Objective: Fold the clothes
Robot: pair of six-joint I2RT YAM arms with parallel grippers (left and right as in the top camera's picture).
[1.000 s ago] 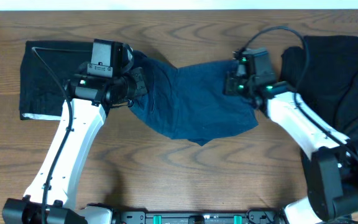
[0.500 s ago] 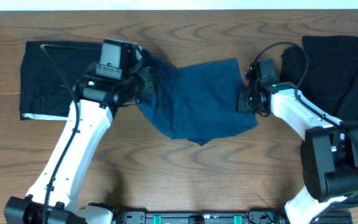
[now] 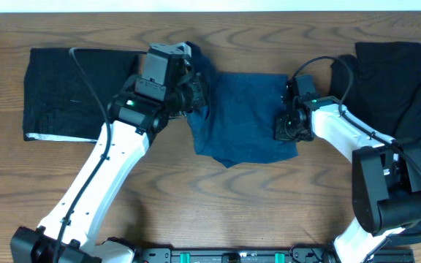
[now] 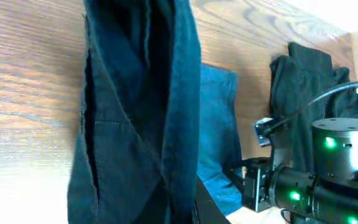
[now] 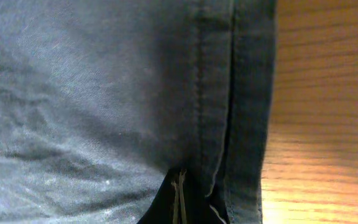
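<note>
Denim-blue shorts point(image 3: 243, 120) lie mid-table on the wood table point(image 3: 218, 212), between a black garment point(image 3: 64, 95) at left and a black pile point(image 3: 393, 80) at right. Left gripper point(image 3: 195, 98) is clamped on their bunched left side, held raised. Right gripper point(image 3: 284, 130) presses on the shorts by the right hem, jaws together.

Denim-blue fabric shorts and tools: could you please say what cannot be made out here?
- Left tool fingertips: overhead, hidden by its own body; left wrist, by the draped denim-blue fabric shorts.
- Right tool's contact: right wrist, too close.
- Black fabric garment: overhead, cut off by right edge.
</note>
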